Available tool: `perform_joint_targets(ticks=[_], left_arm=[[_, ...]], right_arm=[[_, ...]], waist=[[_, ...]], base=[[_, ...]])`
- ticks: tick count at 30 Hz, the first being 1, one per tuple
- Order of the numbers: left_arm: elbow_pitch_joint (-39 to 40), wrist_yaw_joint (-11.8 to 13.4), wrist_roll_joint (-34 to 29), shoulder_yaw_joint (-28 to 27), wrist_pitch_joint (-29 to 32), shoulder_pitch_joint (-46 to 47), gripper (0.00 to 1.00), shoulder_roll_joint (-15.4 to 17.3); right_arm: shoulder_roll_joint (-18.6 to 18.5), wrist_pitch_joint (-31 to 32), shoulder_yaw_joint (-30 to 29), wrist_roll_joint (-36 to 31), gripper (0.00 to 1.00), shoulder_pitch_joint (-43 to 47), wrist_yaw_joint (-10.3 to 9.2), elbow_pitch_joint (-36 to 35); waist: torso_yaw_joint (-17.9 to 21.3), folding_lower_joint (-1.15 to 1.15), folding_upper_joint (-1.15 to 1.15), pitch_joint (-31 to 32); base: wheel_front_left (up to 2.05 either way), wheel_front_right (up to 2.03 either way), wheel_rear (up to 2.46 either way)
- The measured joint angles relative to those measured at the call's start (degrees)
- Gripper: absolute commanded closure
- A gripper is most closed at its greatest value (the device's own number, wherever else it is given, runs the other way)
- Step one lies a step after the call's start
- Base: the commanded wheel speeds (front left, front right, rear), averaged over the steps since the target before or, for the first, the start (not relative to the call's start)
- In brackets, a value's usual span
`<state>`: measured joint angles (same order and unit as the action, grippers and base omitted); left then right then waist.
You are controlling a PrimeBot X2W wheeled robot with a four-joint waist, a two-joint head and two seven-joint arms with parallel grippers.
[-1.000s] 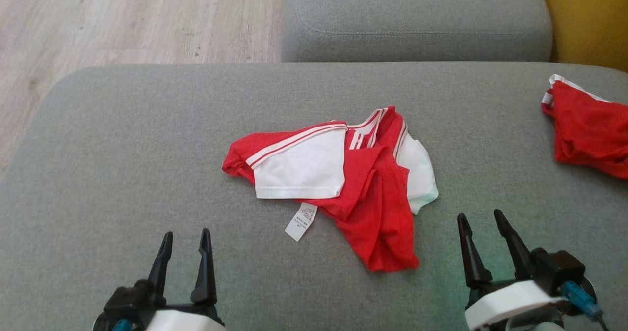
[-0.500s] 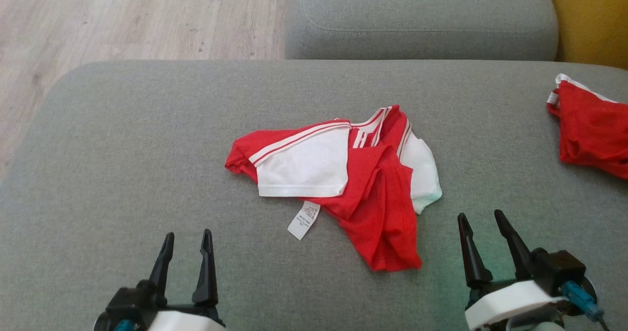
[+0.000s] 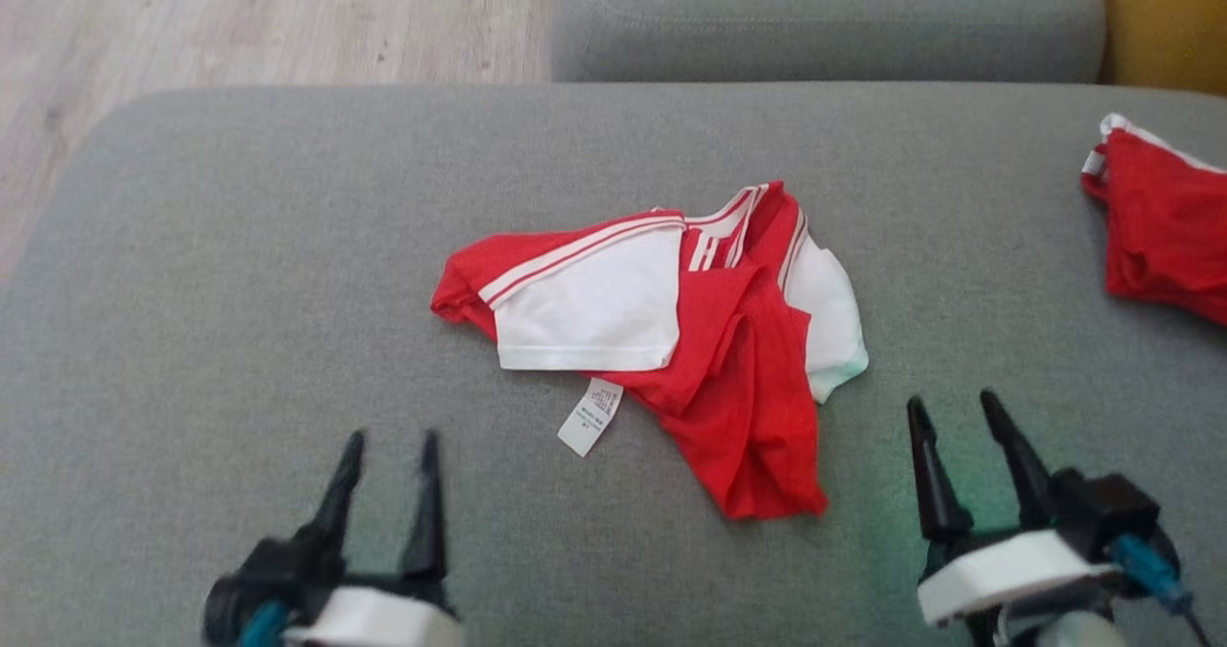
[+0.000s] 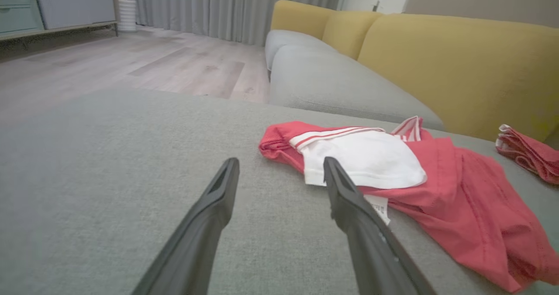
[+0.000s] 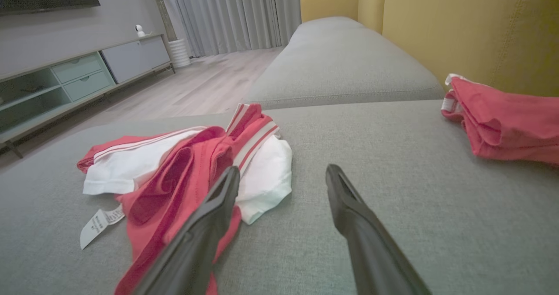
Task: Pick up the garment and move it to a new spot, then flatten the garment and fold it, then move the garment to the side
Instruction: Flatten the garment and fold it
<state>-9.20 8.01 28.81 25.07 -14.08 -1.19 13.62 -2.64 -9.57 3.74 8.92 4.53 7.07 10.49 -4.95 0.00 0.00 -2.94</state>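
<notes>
My left pincer [image 3: 393, 436] and right pincer [image 3: 952, 400] both have fingers apart and hold nothing, over the grey cushion [image 3: 240, 244]. The red-and-white garment [image 3: 729, 359] lies crumpled mid-cushion, between and beyond them, untouched. A second red cloth [image 3: 1160, 225] lies at the far right.

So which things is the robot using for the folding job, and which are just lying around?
For the job: red and white garment, left gripper, right gripper, grey cushion under the garment.

Just lying about: red cloth at the right edge, yellow sofa back, low cabinet.
</notes>
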Motion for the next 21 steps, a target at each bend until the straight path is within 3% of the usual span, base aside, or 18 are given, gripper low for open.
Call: perform_joint_targets(ticks=[3,10,14,21], left_arm=[[0.1,-1.6,-1.4,3.0,1.5,3.5,0.0,-0.9],[-4.0,-7.1,-4.2,11.3,5.6,16.2,0.0,-7.1],[-8.4,-8.5,-4.2,12.9,7.2,20.2,0.0,-8.5],[-18.2,-8.6,-4.0,13.5,7.4,25.2,0.0,-9.5]], right_arm=[[0.0,0.0,-0.4,0.0,0.0,-1.8,0.0,-0.8],[0.0,0.0,-0.5,-1.0,0.0,-4.8,0.0,-2.1],[0.0,0.0,0.0,-1.0,0.0,-6.4,0.0,-2.4],[0.0,0.0,-0.1,-1.4,0.0,-8.7,0.0,-2.7]], waist=[[0.2,0.0,0.0,-1.3],[1.6,0.01,0.0,-5.4],[3.0,0.01,0.0,-7.1],[6.8,0.01,0.0,-11.0]], base=[[0.0,0.0,0.0],[0.0,0.0,0.0],[0.0,0.0,0.0],[0.0,0.0,0.0]])
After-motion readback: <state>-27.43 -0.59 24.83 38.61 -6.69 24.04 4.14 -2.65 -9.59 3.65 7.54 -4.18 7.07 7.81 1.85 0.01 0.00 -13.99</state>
